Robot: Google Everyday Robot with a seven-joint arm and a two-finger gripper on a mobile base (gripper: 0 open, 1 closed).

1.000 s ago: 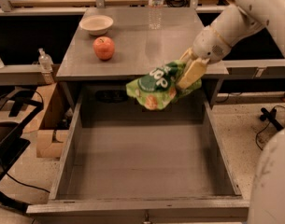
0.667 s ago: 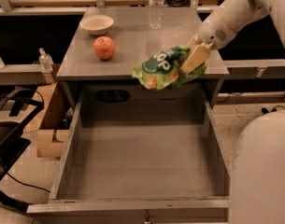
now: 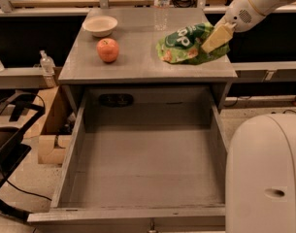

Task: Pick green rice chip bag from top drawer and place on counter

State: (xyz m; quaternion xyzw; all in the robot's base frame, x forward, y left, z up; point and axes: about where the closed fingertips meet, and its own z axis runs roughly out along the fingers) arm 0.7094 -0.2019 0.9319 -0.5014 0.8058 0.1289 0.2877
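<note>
Reaching in from the right, the end effector [image 3: 216,38] is pinching the right edge of the green rice chip bag [image 3: 184,45], its pale fingers closed on the foil. The bag is held at the right side of the worktop [image 3: 138,64], a little above it. A red apple [image 3: 108,50] and a white bowl [image 3: 100,25] are resting well apart to the left. Below, the top drawer [image 3: 147,164] is standing pulled open.

- The gripper [image 3: 213,40], clamped on the green rice chip bag [image 3: 185,46], blocks the counter [image 3: 138,66] at its right edge.
- The apple [image 3: 108,49] and bowl [image 3: 100,25] hold the left; the bottle [image 3: 161,6] the back edge.
- Middle strip passable.
</note>
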